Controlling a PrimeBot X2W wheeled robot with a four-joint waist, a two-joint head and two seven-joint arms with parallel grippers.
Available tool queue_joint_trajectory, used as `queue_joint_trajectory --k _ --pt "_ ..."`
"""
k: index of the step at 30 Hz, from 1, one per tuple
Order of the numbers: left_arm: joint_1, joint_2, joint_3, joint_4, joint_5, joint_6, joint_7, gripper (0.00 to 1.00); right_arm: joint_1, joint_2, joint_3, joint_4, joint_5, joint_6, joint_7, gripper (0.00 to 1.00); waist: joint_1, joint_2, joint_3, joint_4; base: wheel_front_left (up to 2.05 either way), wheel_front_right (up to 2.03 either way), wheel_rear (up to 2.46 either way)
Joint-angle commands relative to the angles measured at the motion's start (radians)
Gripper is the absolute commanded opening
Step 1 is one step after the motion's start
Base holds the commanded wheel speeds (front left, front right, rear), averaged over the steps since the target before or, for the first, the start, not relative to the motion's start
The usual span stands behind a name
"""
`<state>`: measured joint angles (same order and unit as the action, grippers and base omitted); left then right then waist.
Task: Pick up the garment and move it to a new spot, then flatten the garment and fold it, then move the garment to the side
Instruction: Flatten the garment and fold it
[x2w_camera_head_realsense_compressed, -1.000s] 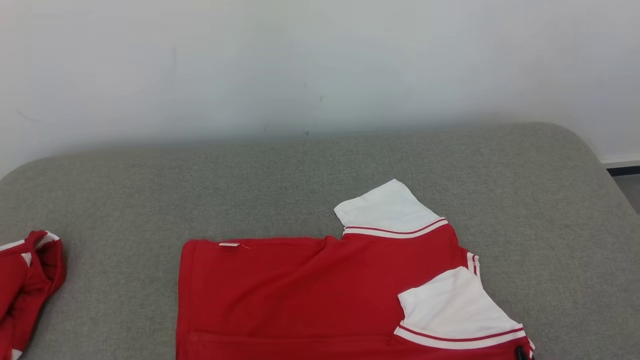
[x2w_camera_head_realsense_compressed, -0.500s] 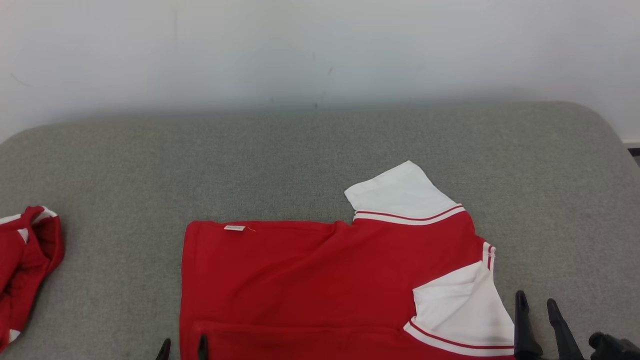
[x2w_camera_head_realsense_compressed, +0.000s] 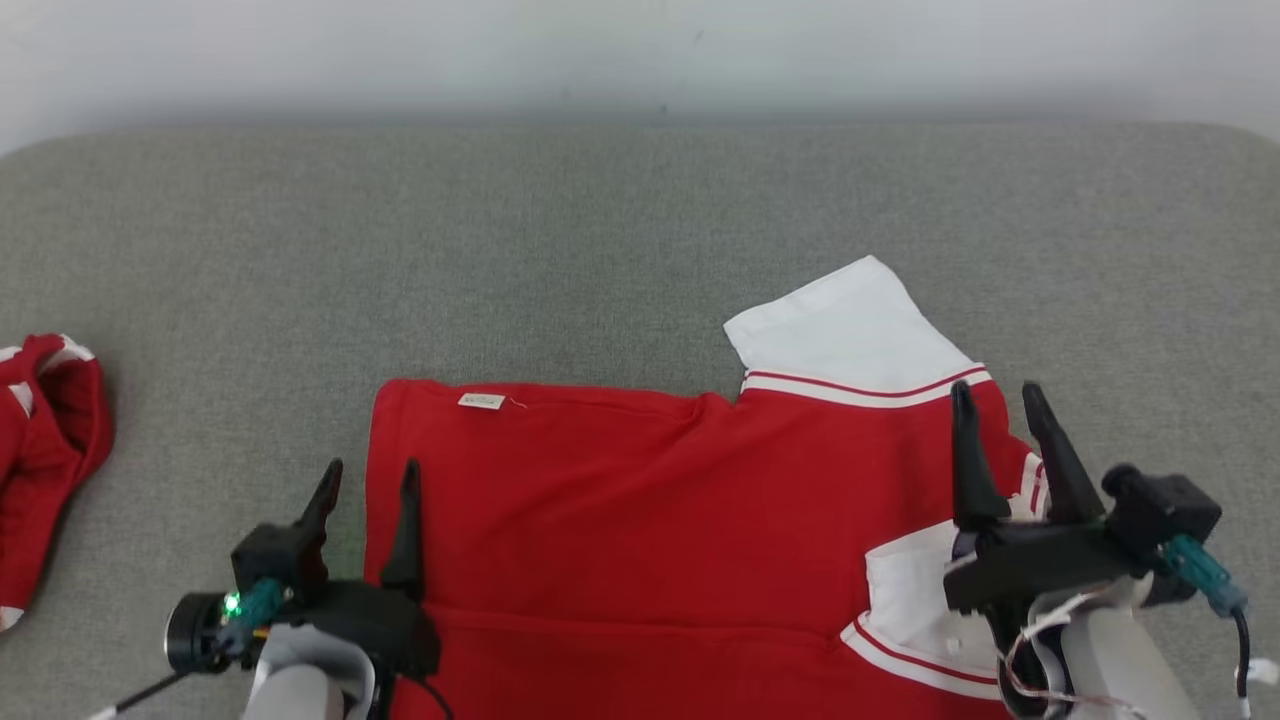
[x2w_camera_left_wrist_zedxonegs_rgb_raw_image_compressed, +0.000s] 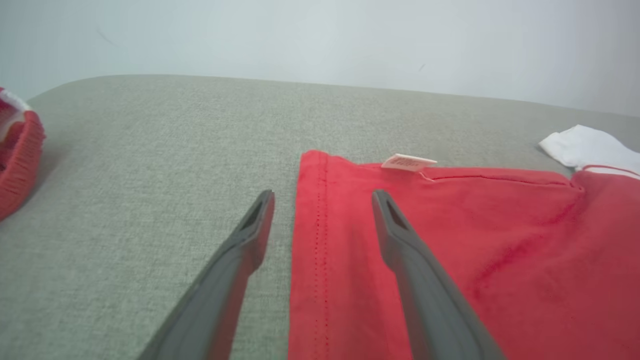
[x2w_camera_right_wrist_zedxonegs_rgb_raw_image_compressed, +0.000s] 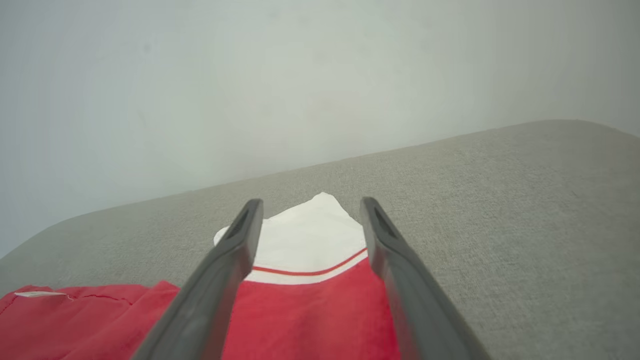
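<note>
Red garment (x2w_camera_head_realsense_compressed: 620, 500) lies half-folded. With left fingers (x2w_camera_head_realsense_compressed: 406, 530) apart astride its hem (x2w_camera_left_wrist_zedxonegs_rgb_raw_image_compressed: 320, 240) and right fingers (x2w_camera_head_realsense_compressed: 968, 470) apart, framing the white sleeve (x2w_camera_head_realsense_compressed: 850, 320), pinch both edges low, together.

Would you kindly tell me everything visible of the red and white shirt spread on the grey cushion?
The shirt is red, knit-looking cloth with white sleeves edged by red and white stripes. It lies flat, partly folded, on the grey cushion, hem to the left with a small white label. One sleeve juts out at the far side; the other lies folded onto the body. The open left hand straddles the hem; the open right hand hovers at the shoulder end.
</note>
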<state>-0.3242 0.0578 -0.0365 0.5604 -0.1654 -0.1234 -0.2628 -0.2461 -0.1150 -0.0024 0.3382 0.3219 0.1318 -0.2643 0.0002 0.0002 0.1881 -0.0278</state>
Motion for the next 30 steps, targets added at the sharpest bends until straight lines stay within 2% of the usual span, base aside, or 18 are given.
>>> queue_joint_trajectory --k 1,9,12,24,30 --pt "-0.028 0.002 -0.002 0.024 0.001 -0.001 -0.003 1.00 -0.022 -0.002 0.006 0.005 -0.008 -0.002 0.000 1.00 -0.0002 -0.0002 0.030 0.010 0.00 0.00 0.00" --pt "-0.219 0.022 -0.039 0.248 -0.034 -0.007 -0.002 1.00 -0.103 0.012 0.030 0.029 0.009 -0.002 0.000 1.00 -0.0002 -0.0002 0.026 0.016 0.00 0.00 0.00" --pt "-0.276 0.029 -0.069 0.306 -0.051 -0.007 0.037 1.00 -0.115 0.002 0.039 0.038 0.011 -0.002 0.000 1.00 -0.0002 -0.0002 0.022 0.020 0.00 0.00 0.00" --pt "-0.446 0.075 -0.228 0.401 -0.205 -0.007 0.311 1.00 -0.112 0.008 0.051 0.038 0.015 -0.002 0.000 1.00 -0.0002 -0.0002 0.041 0.020 0.00 0.00 0.00" --pt "-0.470 0.090 -0.263 0.397 -0.279 -0.007 0.364 1.00 -0.111 0.004 0.046 0.036 0.020 -0.002 0.000 1.00 -0.0002 -0.0002 0.058 0.013 0.00 0.00 0.00"
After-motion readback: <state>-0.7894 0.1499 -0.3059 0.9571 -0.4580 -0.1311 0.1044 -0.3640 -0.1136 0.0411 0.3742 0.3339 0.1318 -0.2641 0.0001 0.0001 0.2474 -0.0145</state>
